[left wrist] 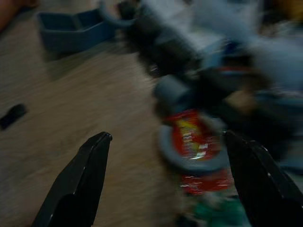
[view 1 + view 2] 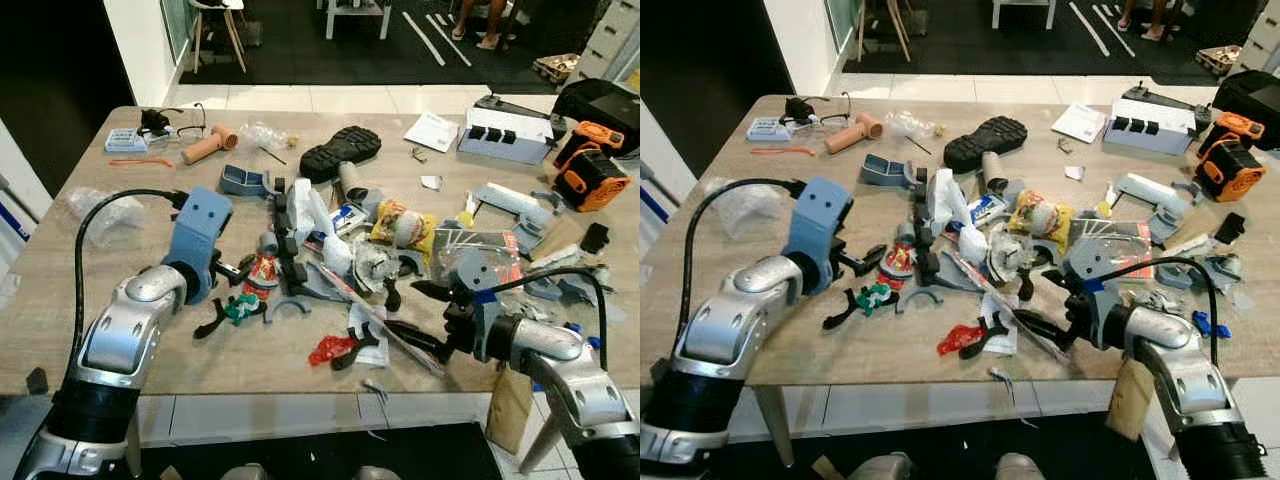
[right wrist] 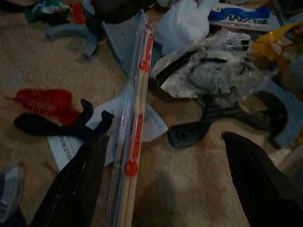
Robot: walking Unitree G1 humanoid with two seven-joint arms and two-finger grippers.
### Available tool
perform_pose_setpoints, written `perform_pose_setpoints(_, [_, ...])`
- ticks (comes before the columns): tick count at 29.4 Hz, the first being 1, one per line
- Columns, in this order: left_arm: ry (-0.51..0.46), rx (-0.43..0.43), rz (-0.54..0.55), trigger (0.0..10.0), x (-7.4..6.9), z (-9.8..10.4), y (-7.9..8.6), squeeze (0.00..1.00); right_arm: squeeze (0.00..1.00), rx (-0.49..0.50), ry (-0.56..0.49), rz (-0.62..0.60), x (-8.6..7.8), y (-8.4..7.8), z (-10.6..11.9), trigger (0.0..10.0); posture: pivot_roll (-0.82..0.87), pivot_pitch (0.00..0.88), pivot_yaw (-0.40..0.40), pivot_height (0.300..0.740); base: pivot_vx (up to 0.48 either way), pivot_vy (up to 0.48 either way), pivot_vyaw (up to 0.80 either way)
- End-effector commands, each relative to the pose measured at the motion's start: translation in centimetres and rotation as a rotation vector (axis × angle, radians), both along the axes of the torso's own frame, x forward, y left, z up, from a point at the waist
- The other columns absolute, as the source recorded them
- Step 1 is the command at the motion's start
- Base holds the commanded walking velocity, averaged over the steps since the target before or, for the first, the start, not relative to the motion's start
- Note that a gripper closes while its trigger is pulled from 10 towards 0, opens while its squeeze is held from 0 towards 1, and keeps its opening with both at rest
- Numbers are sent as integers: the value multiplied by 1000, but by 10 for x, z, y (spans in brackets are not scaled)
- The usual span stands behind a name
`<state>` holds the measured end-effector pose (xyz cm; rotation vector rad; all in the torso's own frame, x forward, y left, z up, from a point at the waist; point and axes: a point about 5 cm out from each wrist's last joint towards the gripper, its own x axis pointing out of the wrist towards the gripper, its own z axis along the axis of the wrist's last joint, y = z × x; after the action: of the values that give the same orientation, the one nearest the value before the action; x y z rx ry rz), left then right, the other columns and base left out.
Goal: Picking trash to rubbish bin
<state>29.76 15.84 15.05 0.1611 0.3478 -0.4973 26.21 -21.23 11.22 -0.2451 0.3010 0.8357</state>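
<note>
A wooden desk (image 2: 120, 330) carries a wide heap of trash and plastic parts in front of both arms. Beyond the heap lies a black shoe sole (image 2: 340, 151), well away from either end effector, with an orange and black tool (image 2: 590, 172) far out past the right arm.

The left end effector (image 2: 232, 271) hovers low over the desk at the heap's near-left edge, its fingers (image 1: 78, 184) spread wide apart and holding nothing. Just ahead of it, between the fingertips in the blurred wrist view, sits a red snack wrapper (image 1: 196, 142) on a grey ring, with a green scrap (image 2: 240, 308) just beside.

The right end effector (image 2: 415, 315) reaches into the heap's near-right side, fingers (image 3: 83, 179) spread and empty. Between them runs a pair of wrapped chopsticks (image 3: 137, 118), lying across a white card. A crumpled clear wrapper (image 3: 213, 71) lies just ahead, and a red plastic scrap (image 3: 45, 100) sits off to one side beside a black hook-shaped part (image 3: 47, 125).
</note>
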Motion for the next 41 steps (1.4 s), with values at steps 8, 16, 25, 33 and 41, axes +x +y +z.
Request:
perform_pose_setpoints(8, [48, -106, -100, 10000, -11, 6, -11, 0, 0, -21, 15, 21, -2, 1, -1, 10000, -72, 0, 5, 740, 0, 0, 0])
perform_pose_setpoints(16, [47, -9, -18, 10000, -6, -2, -2, 0, 0, -31, 12, 19, -3, 4, 0, 10000, -71, 0, 4, 740, 0, 0, 0])
perform_pose_setpoints(25, [-146, -111, 350, 10000, 28, 12, 22, 0, 0, -10, -26, -1, 0, 8, 4, 10000, -76, 0, 6, 740, 0, 0, 0])
perform_pose_setpoints(33, [-194, -218, 220, 10000, 34, 25, 3, 0, 0, -5, -32, -9, 2, 8, 4, 10000, -84, 0, 13, 740, 0, 0, 0])
perform_pose_setpoints(41, [-111, -181, -272, 10000, -9, 20, -24, 0, 0, -15, -23, -9, 1, 6, 1, 10000, -76, 0, 7, 740, 0, 0, 0])
